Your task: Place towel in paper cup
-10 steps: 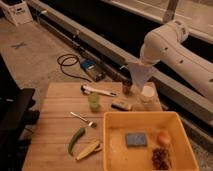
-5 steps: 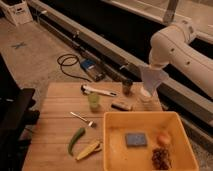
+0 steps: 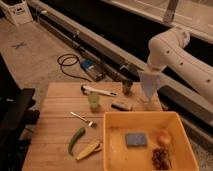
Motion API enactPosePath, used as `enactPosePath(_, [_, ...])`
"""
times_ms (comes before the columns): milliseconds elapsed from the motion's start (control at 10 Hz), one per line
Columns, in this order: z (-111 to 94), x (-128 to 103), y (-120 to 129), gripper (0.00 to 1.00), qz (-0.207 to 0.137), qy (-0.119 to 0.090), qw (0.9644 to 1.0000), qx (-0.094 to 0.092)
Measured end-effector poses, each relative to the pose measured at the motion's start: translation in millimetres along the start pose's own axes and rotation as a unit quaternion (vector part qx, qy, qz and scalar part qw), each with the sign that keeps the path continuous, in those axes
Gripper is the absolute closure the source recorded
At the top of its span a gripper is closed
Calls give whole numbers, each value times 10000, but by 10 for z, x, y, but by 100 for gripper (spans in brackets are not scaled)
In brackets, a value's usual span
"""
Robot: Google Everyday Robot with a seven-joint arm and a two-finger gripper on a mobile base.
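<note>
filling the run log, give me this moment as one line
phase: carrying towel | gripper: above table's far right edge, holding towel hanging | paper cup: hidden behind towel | placed: not yet

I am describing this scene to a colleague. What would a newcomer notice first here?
First, the white arm at upper right: its gripper holds a pale towel hanging above the table's far right corner. Next, the large yellow bin at lower right, holding a blue sponge.

White arm (image 3: 186, 55), smooth rounded segments, bulbous joints; gripper (image 3: 151, 75) at wrist end.
</note>
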Motion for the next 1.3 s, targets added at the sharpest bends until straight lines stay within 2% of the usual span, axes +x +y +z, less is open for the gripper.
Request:
enactPosePath(200, [191, 21, -26, 100, 17, 67, 9998, -177])
enactPosePath(600, [501, 75, -46, 100, 34, 207, 9992, -341])
enactPosePath(1000, [705, 27, -65, 100, 22, 216, 9993, -289])
enactPosePath(1300, [888, -34, -65, 100, 50, 171, 9997, -143])
